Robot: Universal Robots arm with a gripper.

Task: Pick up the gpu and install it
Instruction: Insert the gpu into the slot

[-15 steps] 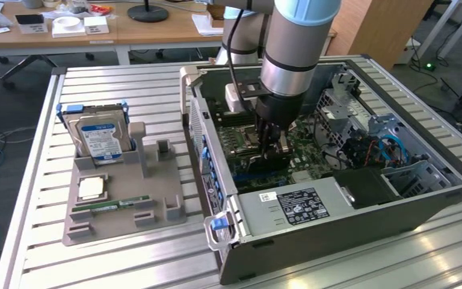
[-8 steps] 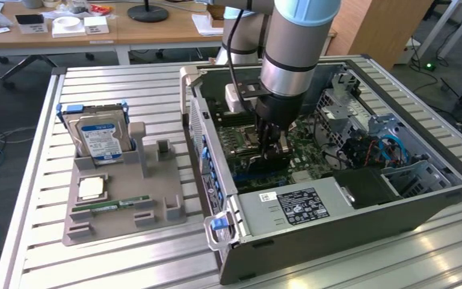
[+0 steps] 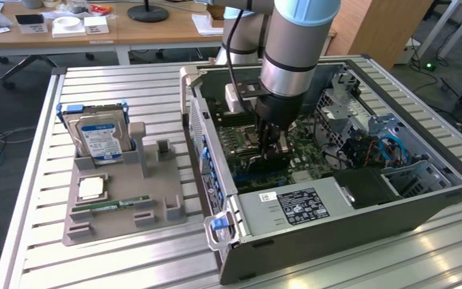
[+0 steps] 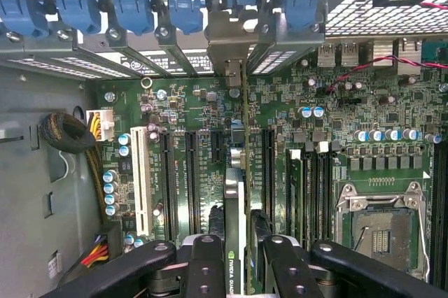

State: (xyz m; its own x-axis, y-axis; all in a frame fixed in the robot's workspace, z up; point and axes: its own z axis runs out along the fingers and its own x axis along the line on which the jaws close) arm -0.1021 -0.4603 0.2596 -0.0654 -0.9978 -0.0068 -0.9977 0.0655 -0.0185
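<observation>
My gripper (image 3: pixel 269 147) is down inside the open computer case (image 3: pixel 423 205), over the green motherboard (image 3: pixel 303 153). It is shut on the gpu (image 4: pixel 235 193), a thin dark card seen edge-on between the two black fingers (image 4: pixel 206 263). The card stands upright along a long black slot in the motherboard (image 4: pixel 329 102). Its silvery bracket (image 4: pixel 227 43) sits against the rear slot openings, under the blue clips (image 4: pixel 182 8). In the exterior view the gpu (image 3: pixel 267 161) is a dark shape under the gripper, mostly hidden by the arm. Whether it is seated in the slot I cannot tell.
A grey holder (image 3: pixel 123 208) to the exterior view's left of the case carries a silver hard drive (image 3: pixel 98 135), a green memory stick (image 3: pixel 110 206) and a small square chip (image 3: pixel 92 188). Inside the case are the power supply (image 3: pixel 295 208), the processor socket (image 4: pixel 381 224) and a cable bundle (image 4: pixel 66 133).
</observation>
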